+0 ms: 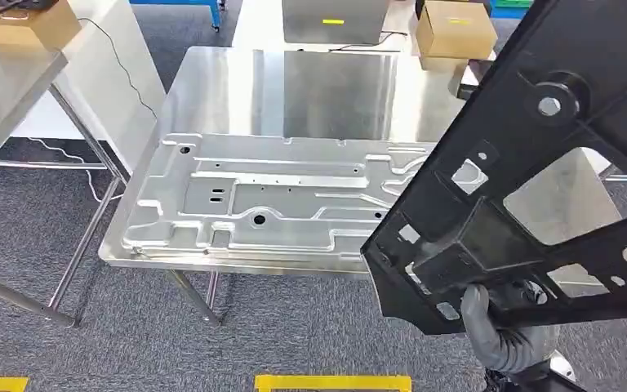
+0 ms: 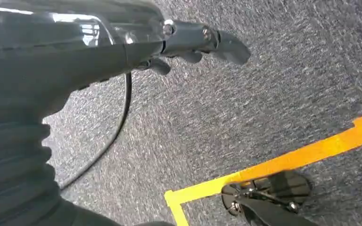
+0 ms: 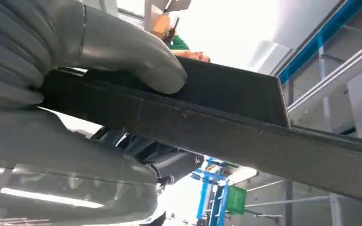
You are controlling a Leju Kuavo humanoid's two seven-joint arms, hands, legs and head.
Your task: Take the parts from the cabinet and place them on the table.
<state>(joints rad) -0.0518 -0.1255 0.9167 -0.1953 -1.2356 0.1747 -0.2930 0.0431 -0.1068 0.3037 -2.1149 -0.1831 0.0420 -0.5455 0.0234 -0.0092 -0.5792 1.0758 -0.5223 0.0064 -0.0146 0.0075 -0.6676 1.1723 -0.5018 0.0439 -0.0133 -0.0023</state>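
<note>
Head view: a steel worktop (image 1: pixel 212 82) stands ahead of the robot on grey carpet. A large silver stamped metal panel (image 1: pixel 269 200) already lies flat on its near half, with its front edge along the worktop's front rim. This looks like one part delivered.

The right hand (image 1: pixel 502 331), low at the right of this view, grips the lower edge of a big black plastic frame (image 1: pixel 531 180). The frame is full of cut-out windows and is held tilted up in the air, leaning away to the upper right. Its lower corner hangs just in front of the middle of the worktop's front edge, and it does not rest on anything yet.

In the right wrist view, the thick grey thumb (image 3: pixel 141 52) presses down over the frame's dark edge, with the other fingers clamped beneath, so the hold looks firm.

In the left wrist view, the left hand (image 2: pixel 193 44) hangs over the carpet beside yellow floor tape (image 2: pixel 283 162). Its fingers hold nothing, but whether they are spread or curled I cannot tell.

As a judgement, the frame has still to be lowered onto the worktop, probably beside or over the silver panel. The cabinet is out of sight, so any remaining parts are unknown.
</note>
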